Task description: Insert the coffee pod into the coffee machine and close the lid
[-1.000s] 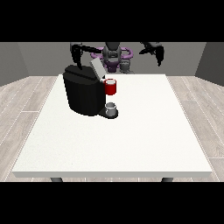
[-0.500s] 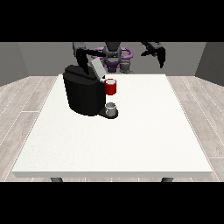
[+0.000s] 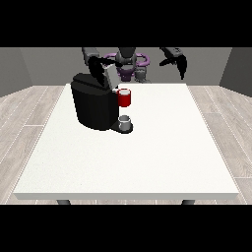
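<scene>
The black coffee machine [image 3: 94,106] stands on the white table [image 3: 147,157], a red thing at the machine [image 3: 124,98] above a grey thing [image 3: 125,121], possibly a cup. The hand at the view's left [image 3: 104,76] hangs over the machine; finger position unclear. The hand at the view's right [image 3: 180,64] hovers raised, fingers seemingly relaxed.

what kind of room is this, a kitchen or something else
Probably a bare test room rather than a kitchen: a large white table on a wood-plank floor, plain grey walls, and only a black coffee machine on it.
</scene>
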`<move>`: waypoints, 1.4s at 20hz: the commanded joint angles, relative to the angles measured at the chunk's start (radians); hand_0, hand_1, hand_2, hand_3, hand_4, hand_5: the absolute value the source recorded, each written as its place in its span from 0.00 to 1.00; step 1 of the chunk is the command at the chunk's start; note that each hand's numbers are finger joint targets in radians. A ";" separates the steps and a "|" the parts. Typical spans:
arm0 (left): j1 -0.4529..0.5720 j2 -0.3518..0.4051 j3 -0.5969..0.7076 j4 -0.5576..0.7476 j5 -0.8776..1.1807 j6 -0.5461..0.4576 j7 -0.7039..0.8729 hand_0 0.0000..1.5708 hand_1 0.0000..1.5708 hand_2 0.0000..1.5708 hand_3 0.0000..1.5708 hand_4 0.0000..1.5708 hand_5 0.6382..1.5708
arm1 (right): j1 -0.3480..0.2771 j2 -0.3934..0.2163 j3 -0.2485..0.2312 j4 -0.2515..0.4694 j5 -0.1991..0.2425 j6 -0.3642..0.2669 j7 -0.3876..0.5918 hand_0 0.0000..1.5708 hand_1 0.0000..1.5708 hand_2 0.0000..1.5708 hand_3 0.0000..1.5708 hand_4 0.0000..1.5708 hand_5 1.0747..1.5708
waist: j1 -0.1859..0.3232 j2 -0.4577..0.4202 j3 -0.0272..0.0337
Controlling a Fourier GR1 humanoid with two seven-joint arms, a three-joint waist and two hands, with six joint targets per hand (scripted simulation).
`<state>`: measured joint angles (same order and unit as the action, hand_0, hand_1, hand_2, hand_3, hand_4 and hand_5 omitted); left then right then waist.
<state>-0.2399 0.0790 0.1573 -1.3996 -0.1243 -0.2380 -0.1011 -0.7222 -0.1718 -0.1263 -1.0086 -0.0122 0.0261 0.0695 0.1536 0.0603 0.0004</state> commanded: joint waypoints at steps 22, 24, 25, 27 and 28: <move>-0.100 -0.007 -0.071 -0.005 0.003 -0.045 0.019 0.00 0.00 0.00 0.00 0.28 1.00 | -0.254 -0.037 0.099 -0.081 0.164 -0.088 0.152 0.00 0.00 0.00 0.00 0.17 1.00 | 0.209 0.094 -0.0001; -0.109 -0.011 -0.070 -0.004 -0.012 -0.022 -0.013 0.00 0.00 0.00 0.00 0.24 1.00 | -0.275 -0.074 0.078 -0.092 0.150 -0.059 0.158 0.00 0.00 0.00 0.00 0.15 1.00 | 0.213 0.123 -0.0002; -0.119 -0.026 -0.075 -0.008 -0.003 -0.021 0.016 0.00 0.00 0.00 0.00 0.25 1.00 | -0.269 -0.073 0.081 -0.103 0.148 -0.052 0.180 0.00 0.00 0.00 0.00 0.10 1.00 | 0.212 0.102 0.0001; -0.125 -0.013 -0.082 0.000 -0.005 -0.042 -0.008 0.00 0.00 0.00 0.00 0.27 1.00 | -0.281 -0.067 0.084 -0.128 0.160 -0.073 0.219 0.00 0.00 0.00 0.00 0.08 1.00 | 0.245 0.117 -0.0006; -0.144 -0.005 -0.072 -0.003 0.011 -0.055 -0.016 0.00 0.00 0.00 0.00 0.27 1.00 | -0.271 -0.070 0.080 -0.140 0.158 -0.073 0.212 0.00 0.00 0.00 0.00 0.06 1.00 | 0.257 0.146 -0.0002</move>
<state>-0.3506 0.0685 0.0877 -1.4024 -0.1235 -0.2757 -0.1068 -0.8802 -0.3134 -0.1013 -1.1057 0.1575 -0.0713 0.4091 0.3149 0.1758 0.0313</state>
